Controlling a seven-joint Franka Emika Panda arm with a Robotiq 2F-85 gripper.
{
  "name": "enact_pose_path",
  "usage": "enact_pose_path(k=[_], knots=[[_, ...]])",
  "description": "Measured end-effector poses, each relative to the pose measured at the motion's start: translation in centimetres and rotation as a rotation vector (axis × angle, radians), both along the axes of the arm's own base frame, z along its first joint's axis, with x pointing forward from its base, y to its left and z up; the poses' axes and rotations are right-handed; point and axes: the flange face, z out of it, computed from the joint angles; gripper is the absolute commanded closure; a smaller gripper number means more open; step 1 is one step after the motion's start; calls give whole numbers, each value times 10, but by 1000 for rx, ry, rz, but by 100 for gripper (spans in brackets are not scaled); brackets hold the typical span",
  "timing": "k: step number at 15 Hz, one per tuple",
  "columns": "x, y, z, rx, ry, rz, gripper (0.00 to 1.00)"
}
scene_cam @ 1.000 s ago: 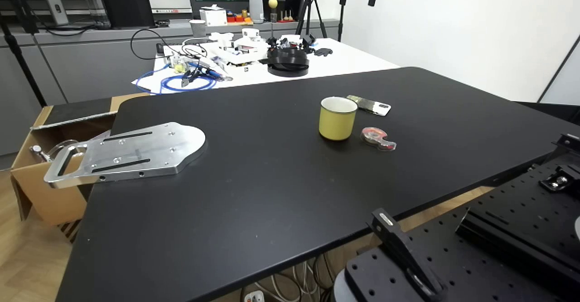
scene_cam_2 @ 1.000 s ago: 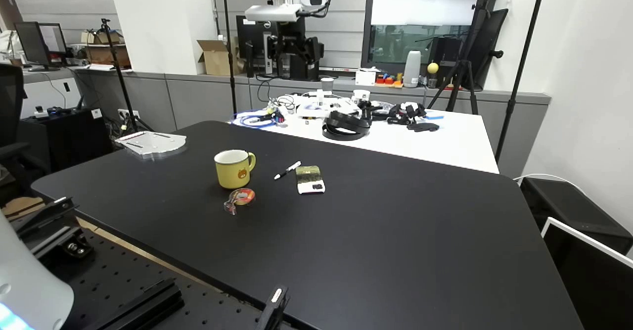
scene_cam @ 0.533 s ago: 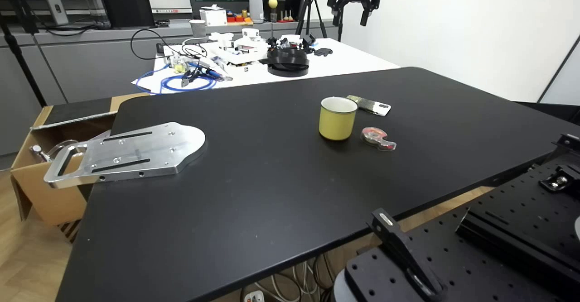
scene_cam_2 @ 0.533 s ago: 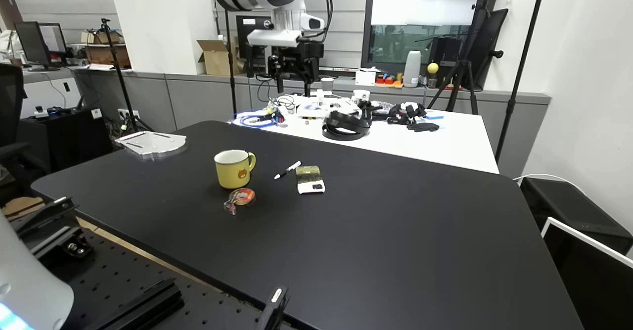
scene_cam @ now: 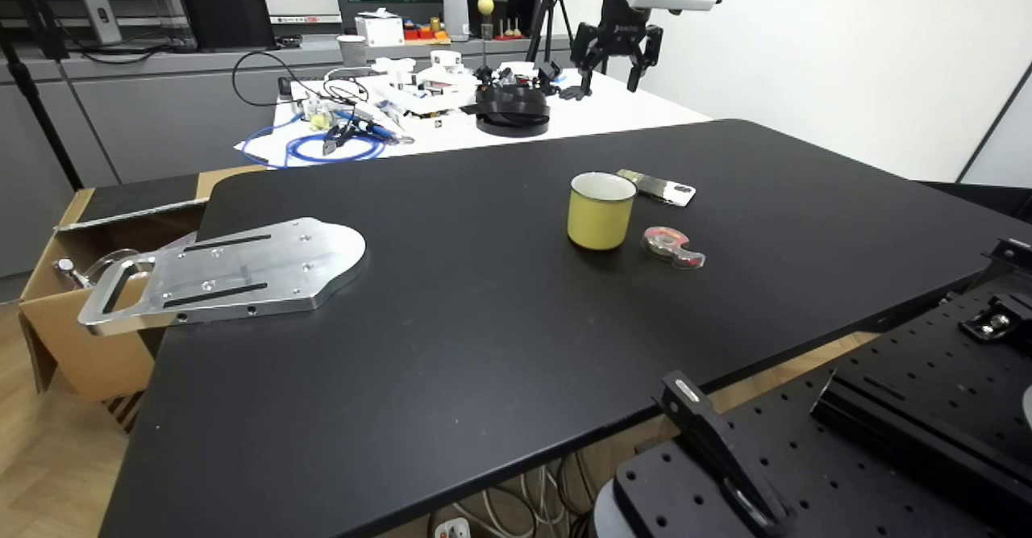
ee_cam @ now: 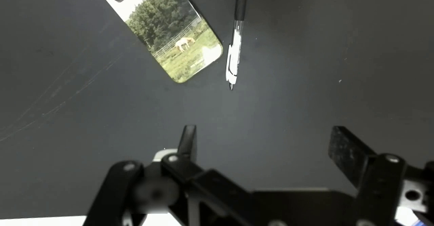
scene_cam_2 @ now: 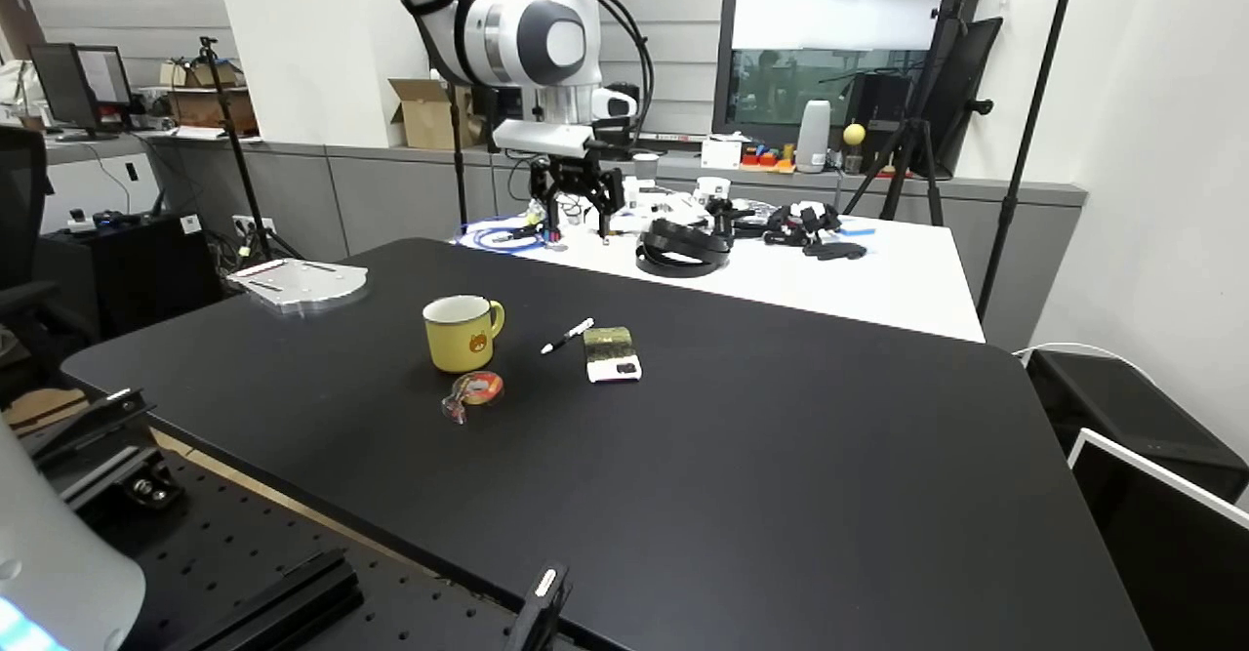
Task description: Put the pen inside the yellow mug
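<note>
The yellow mug (scene_cam: 597,222) stands upright on the black table; in an exterior view its handle and a small bear print show (scene_cam_2: 459,343). The pen (scene_cam_2: 567,336), white and black, lies flat on the table between the mug and a phone. In the wrist view the pen (ee_cam: 236,44) lies above the jaws, pointing roughly toward them; it does not show in the other exterior picture. My gripper (scene_cam: 608,91) is open and empty, in the air above the table's far side, well above and beyond the pen. It also shows (scene_cam_2: 580,237) and in the wrist view (ee_cam: 264,129). The mug is out of the wrist view.
A phone (ee_cam: 169,33) with a picture back lies close beside the pen. A clear tape dispenser (scene_cam: 674,247) lies beside the mug. A silver metal plate (scene_cam: 250,268) rests at one table edge. A white table (scene_cam_2: 878,285) with cables and parts stands behind.
My arm has come down in both exterior views, and the gripper is lower, shifted slightly left in one of them. It stays open. The mug, pen, phone and tape have not moved.
</note>
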Motion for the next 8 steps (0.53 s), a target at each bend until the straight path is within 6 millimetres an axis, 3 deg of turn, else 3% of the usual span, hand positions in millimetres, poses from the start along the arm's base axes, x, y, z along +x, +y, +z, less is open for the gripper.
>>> enact_pose_path(k=[8], knots=[[-6, 5, -50, 34, 33, -25, 0]])
